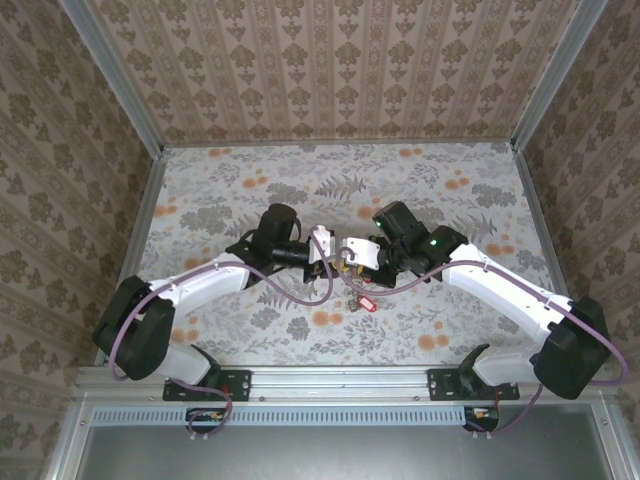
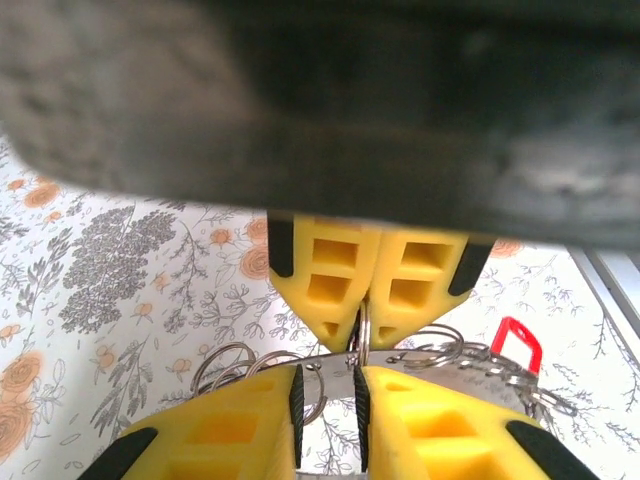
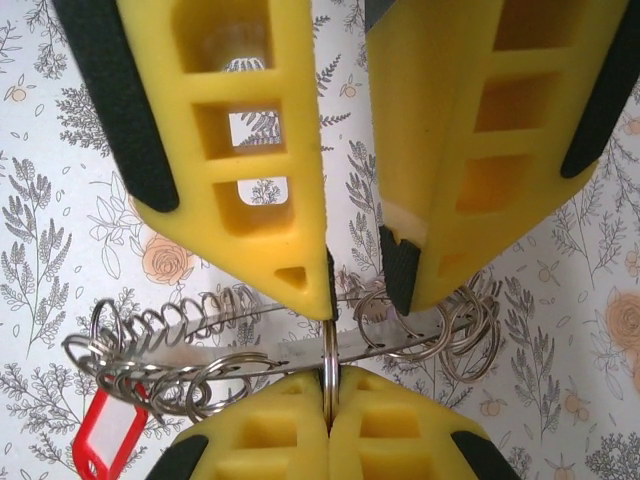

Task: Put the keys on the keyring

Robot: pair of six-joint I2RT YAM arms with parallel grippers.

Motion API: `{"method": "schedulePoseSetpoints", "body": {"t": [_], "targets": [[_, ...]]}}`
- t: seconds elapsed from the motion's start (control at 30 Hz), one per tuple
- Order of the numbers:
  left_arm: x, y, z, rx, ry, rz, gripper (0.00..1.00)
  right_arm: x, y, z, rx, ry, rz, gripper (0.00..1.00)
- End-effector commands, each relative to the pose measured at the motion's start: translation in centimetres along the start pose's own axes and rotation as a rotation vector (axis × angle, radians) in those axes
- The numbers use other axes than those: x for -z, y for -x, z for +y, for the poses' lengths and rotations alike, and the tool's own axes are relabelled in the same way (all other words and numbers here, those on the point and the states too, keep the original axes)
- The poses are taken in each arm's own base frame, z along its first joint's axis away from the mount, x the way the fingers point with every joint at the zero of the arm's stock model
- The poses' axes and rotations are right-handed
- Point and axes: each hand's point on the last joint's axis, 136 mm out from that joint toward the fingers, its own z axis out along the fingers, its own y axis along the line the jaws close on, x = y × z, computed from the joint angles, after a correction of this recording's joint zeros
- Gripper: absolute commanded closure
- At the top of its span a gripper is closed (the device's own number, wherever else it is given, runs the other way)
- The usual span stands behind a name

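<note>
The keys (image 3: 105, 435) are hard to pick out among the wire loops, apart from one red tag. Both arms reach inward and meet tip to tip over the middle of the desk (image 1: 220, 180). The right claw (image 3: 328, 388) is clamped on the keyring (image 3: 200, 350). The left claw (image 3: 358, 295) is slightly parted, its tips right at the ring.
</note>
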Motion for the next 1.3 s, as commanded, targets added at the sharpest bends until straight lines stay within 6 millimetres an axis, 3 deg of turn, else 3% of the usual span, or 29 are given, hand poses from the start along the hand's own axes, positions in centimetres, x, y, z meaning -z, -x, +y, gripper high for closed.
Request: {"method": "schedulePoseSetpoints", "body": {"t": [0.0, 0.27, 0.53, 0.7, 0.9, 1.07, 1.27], "targets": [[-0.2, 0.3, -0.4, 0.019, -0.035, -0.027, 0.76, 0.7, 2.5, -0.2, 0.0, -0.007, -0.116, 1.0], [0.0, 0.8, -0.9, -0.007, -0.05, -0.054, 0.76, 0.9, 2.3, 0.0, -0.013, -0.008, -0.139, 1.0], [0.4, 0.4, -1.5, 0.003, -0.065, -0.051, 0.77, 1.8, 3.9, -0.2, -0.019, -0.02, -0.227, 1.0], [0.5, 0.8, -0.7, -0.006, -0.031, -0.053, 0.89, 1.9, 4.4, 0.0, -0.016, -0.005, -0.252, 1.0], [1.3, 2.8, -0.4, -0.031, -0.02, -0.116, 1.0, 1.3, 3.7, 0.2, -0.027, -0.004, -0.231, 1.0], [2.1, 4.0, -1.1, -0.069, -0.059, -0.184, 1.0, 2.5, 3.7, 0.1, -0.087, -0.025, -0.353, 0.76], [2.8, 4.8, -1.7, -0.107, -0.078, -0.25, 1.0, 5.2, 3.7, -0.1, -0.132, -0.062, -0.495, 0.73]]}}
